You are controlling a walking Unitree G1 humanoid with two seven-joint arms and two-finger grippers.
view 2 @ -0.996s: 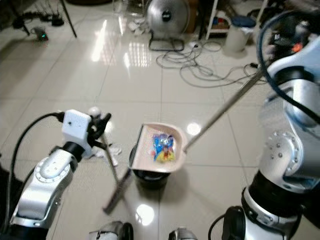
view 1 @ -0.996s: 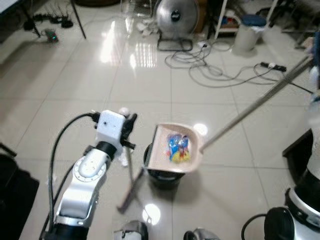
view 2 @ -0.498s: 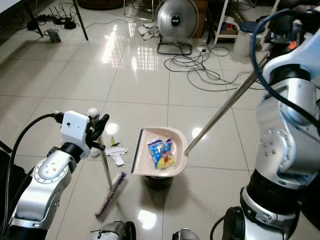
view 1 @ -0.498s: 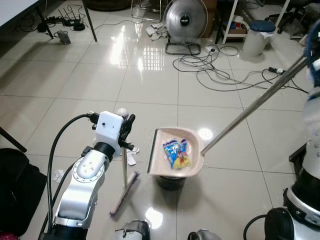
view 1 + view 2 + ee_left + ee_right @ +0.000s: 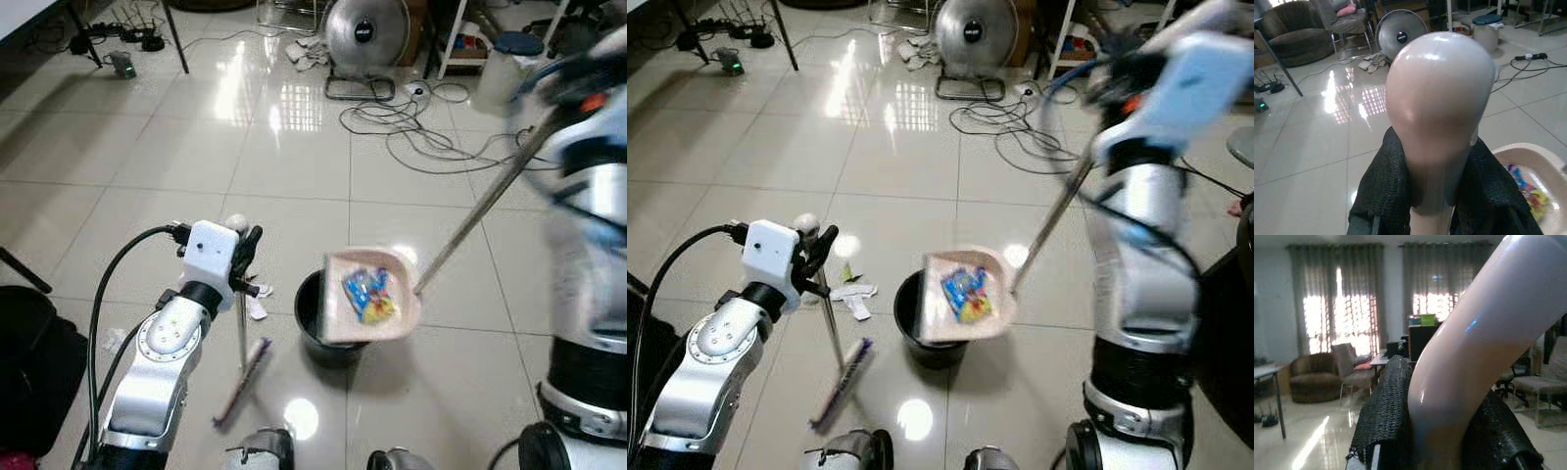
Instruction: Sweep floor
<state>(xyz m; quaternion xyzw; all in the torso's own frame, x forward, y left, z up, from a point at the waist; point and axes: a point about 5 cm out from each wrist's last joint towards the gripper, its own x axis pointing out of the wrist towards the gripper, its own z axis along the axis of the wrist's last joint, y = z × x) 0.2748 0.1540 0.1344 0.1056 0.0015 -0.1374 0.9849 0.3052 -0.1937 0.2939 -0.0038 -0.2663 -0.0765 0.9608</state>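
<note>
At frame upper right, right pincer, pinching the dustpan handle, is now tilting wrappers over the black bin; left pincer is gripping the broom.

floor: glossy tile | bin | paper scraps | cables, seemingly loose

You've got a pale pink dustpan with a blue and yellow wrapper in it, over a black bin. Broom knob is the same pinkish cream, black mesh fingers on it. Glossy beige tiles, white scraps.
</note>
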